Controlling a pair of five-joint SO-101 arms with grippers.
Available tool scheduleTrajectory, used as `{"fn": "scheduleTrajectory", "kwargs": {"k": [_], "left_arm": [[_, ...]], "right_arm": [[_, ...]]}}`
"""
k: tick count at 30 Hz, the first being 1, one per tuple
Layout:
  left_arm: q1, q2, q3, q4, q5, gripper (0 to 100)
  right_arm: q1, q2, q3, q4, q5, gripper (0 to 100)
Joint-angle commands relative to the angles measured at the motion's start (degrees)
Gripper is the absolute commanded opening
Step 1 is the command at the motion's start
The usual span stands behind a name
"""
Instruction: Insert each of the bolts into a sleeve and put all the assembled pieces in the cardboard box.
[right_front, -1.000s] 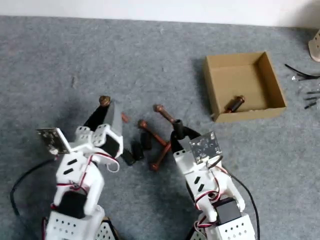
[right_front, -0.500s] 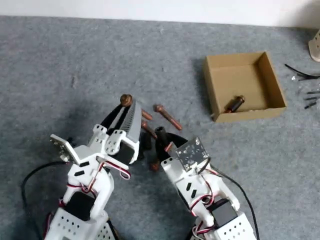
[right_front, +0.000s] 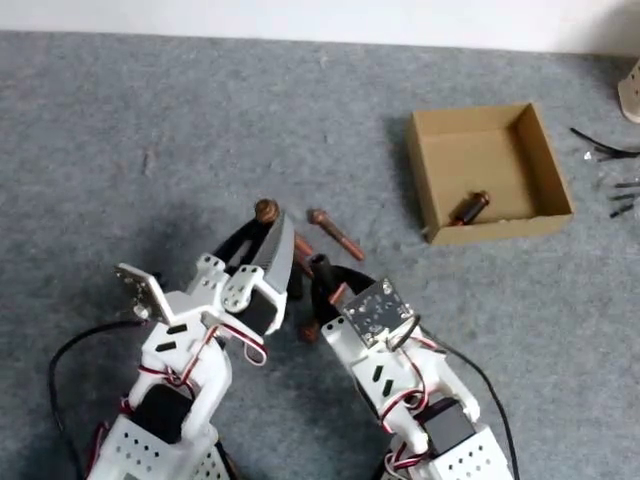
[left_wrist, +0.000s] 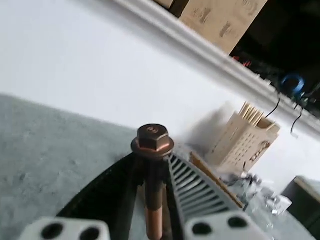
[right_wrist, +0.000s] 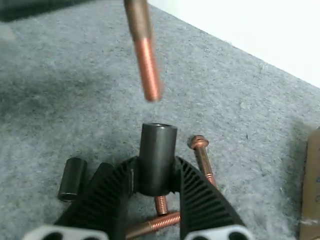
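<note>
while the left fingers (left_wrist: 192, 186) clench a bolt (left_wrist: 152, 144) head-up, its tip hangs just above the upright sleeve (right_wrist: 158, 150) grasped by the right fingers (right_wrist: 200, 196).

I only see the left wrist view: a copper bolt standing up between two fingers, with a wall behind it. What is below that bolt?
Observer: The right end effector holds a black sleeve upright, open end up, under the bolt.
Operator: So is the bolt inside the sleeve?
Observer: Not yet. The right wrist view shows a gap between the bolt's lower tip and the sleeve's mouth.
Operator: Has anything been finished so far?
Observer: One assembled piece lies in the cardboard box, as the high view shows.
</note>
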Motion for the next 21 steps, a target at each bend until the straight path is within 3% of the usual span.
{"fn": "scheduleTrajectory", "kwargs": {"k": [1,5,13,18,21], "left_arm": [[1.27,-1.01,-1.19,2.64,0.88,0],[4.53,-1.01,-2.86,8.0,3.52,0],[5.58,-1.01,-3.21,8.35,3.6,0],[2.68,-0.92,-3.74,-1.14,3.34,0],[1.63,-0.66,-3.47,-2.81,3.52,0]], "right_arm": [[-1.01,-1.1,5.14,-1.89,0.79,0.5],[-1.01,-1.1,5.14,-1.89,0.79,0.5],[-1.01,-1.1,5.41,-1.89,0.79,0.5],[-1.1,-1.1,5.49,-1.89,0.88,0.5],[-1.1,-1.1,5.49,-1.89,0.88,0.5]]}}
